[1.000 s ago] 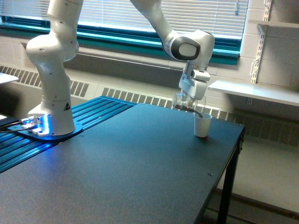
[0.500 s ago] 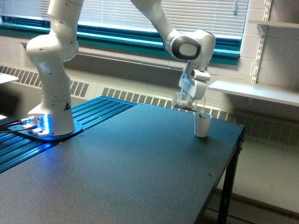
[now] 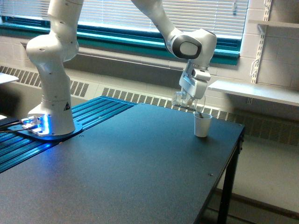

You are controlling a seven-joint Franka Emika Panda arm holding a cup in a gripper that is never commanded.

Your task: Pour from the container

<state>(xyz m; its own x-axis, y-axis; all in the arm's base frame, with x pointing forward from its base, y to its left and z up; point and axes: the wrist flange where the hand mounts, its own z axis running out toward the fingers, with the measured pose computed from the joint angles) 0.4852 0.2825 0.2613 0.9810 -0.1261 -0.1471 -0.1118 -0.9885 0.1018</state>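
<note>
**Clear container held tipped over a white cup at the table's far corner**

The dark table (image 3: 140, 168) filled most of the exterior view, and nearly all of its surface lay open on the view's left of the white cup (image 3: 202, 125) and toward the camera. The cup was seen standing upright near the table's far corner, close to the edge on the exterior view's right, beyond which the floor dropped away. The white arm (image 3: 51, 70) was mounted on a round base well apart from the cup, at the view's left, beside a blue-lit ribbed panel (image 3: 88, 116). Behind the cup, a window with blinds (image 3: 121, 14) and a wall shelf (image 3: 254, 91) were seen.

The gripper (image 3: 190, 97) was placed just above the cup and slightly to the view's left of it, clamped on the container (image 3: 183, 100). The container, small and see-through, was held tipped onto its side, its long axis lying close to level, with its mouth turned toward the cup's rim and its base toward the view's left. It was not seen touching the cup. Little could be made out through its clear wall; its contents could not be told.
</note>
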